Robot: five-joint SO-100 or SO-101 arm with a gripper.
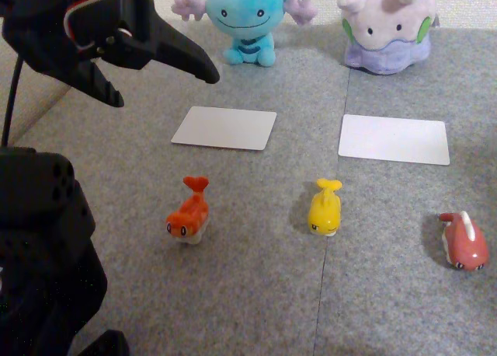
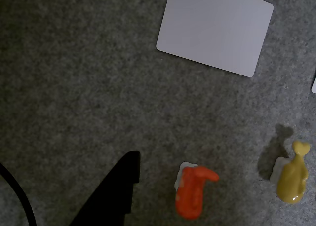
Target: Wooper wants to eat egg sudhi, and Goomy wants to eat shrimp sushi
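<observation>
Round light-blue smiling plush Wooper (image 1: 246, 18) sits upright at the back of the grey felt tabletop; pale lilac blob plush Goomy (image 1: 386, 28) sits to its right in the other view; nearer the camera, the glossy orange-and-white shrimp sushi toy (image 1: 189, 213) stands left of the all-yellow egg sudhi toy (image 1: 324, 207), tails upturned, well apart.

I log, at my 12 o'clock, Wooper (image 1: 247, 18) and Goomy (image 1: 387, 26): soft plush cloth. Egg sudhi (image 1: 324, 208), shrimp sushi (image 1: 189, 214): glossy smooth plastic. Two white cards (image 1: 225, 128): smooth, matt. Counter (image 1: 256, 294): rough grey felt. Gripper (image 1: 167, 76): matt black plastic.
</observation>
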